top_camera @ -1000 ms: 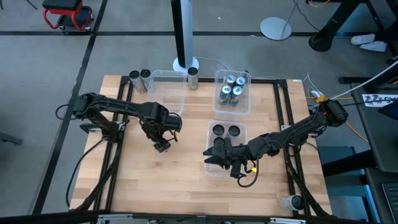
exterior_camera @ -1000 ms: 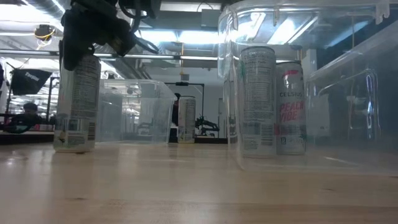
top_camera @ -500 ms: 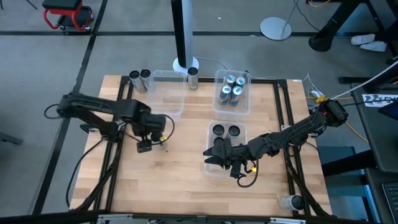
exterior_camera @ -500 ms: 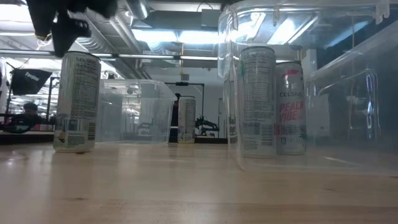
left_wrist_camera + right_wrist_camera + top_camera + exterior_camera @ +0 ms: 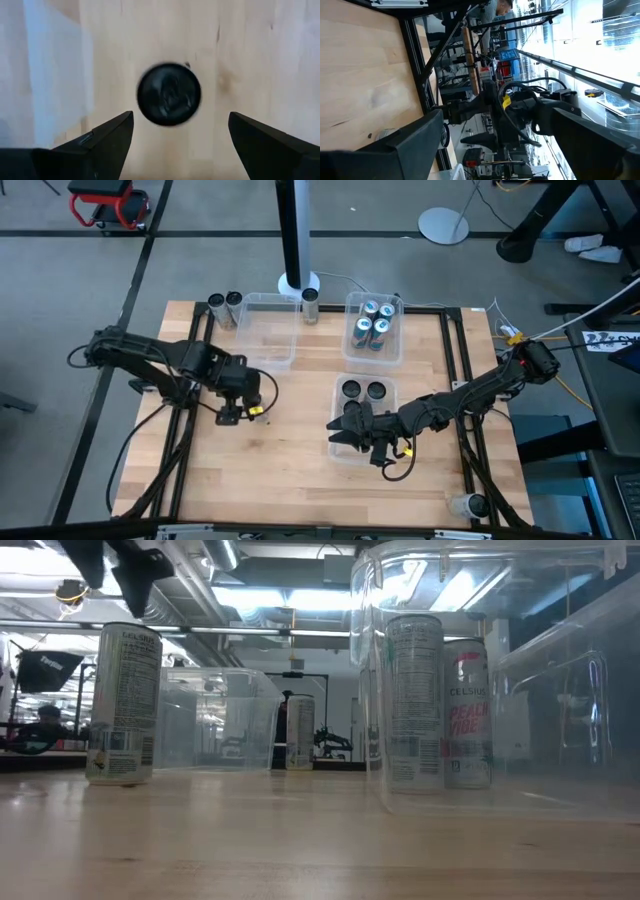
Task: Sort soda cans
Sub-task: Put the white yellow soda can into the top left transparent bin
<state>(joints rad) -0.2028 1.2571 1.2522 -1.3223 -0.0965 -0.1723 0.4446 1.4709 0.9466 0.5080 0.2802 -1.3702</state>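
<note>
One soda can stands upright on the wood left of the table's middle, showing its dark top in the left wrist view and its printed side in the low view. My left gripper hangs open above it, a little toward the table's left edge, pointing down and touching nothing. My right gripper stays open and level over the near clear bin, which holds at least three dark-topped cans.
An empty clear bin and a clear bin with several blue-and-silver cans stand at the far side. Single cans stand along the far edge. Another can is at the near right corner.
My left gripper has risen off the top of the standing can, rolling about its own axis as it went. The can stays upright where it was. My right arm has kept still.
</note>
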